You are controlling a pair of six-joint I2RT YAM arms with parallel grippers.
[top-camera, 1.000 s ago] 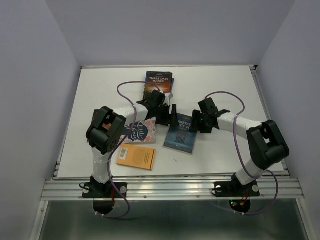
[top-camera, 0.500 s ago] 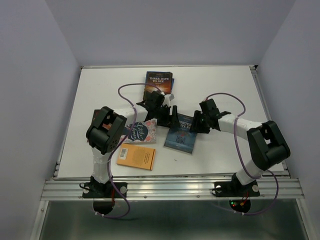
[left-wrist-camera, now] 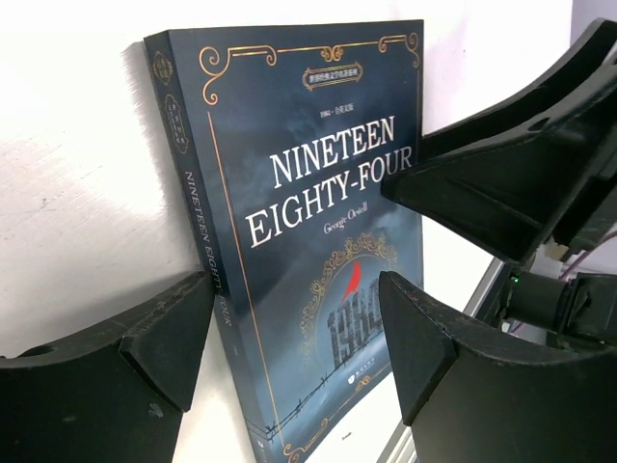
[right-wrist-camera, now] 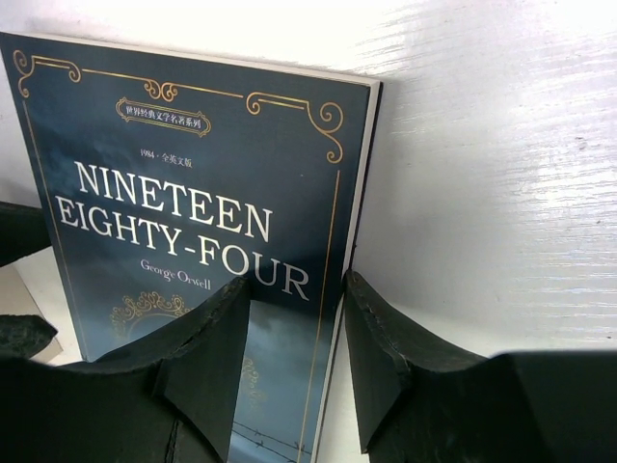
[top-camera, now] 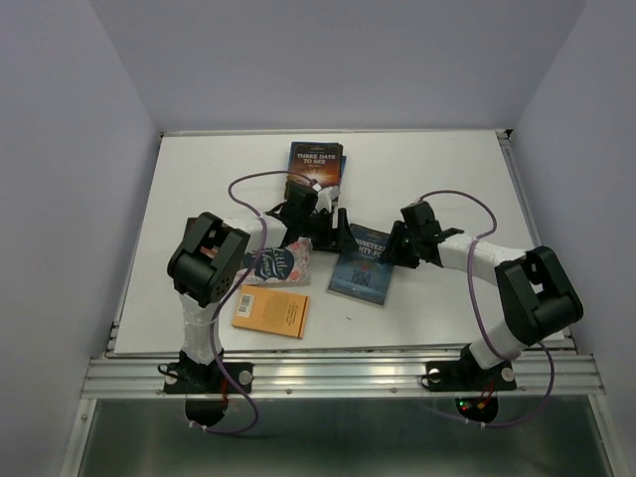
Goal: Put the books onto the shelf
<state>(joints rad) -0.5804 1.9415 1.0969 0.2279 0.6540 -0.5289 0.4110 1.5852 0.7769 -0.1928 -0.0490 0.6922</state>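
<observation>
While the Nineteen Eighty-Four paperback (top-camera: 360, 276) lies flat at the middle of the bench (top-camera: 447, 179), both arms reach it from opposite sides. The left tool (left-wrist-camera: 294, 299) stands spread astride the spine edge. The right tool (right-wrist-camera: 297, 289) is partly spread astride the fore-edge, one finger over the cover and one over bare bench, with the book's edge pinched between them.

Likely faults: a thin, flat book offers little edge, so fingers may skate over the cover, shove it left into the floral book (top-camera: 281, 264), or crease it. The tools, close together, may clash.

The shelf appears in no view. Fingers partly mask the paperback's far end. Whether another book lies beneath Three Days to See (top-camera: 316, 162), at the far side, is unclear.
</observation>
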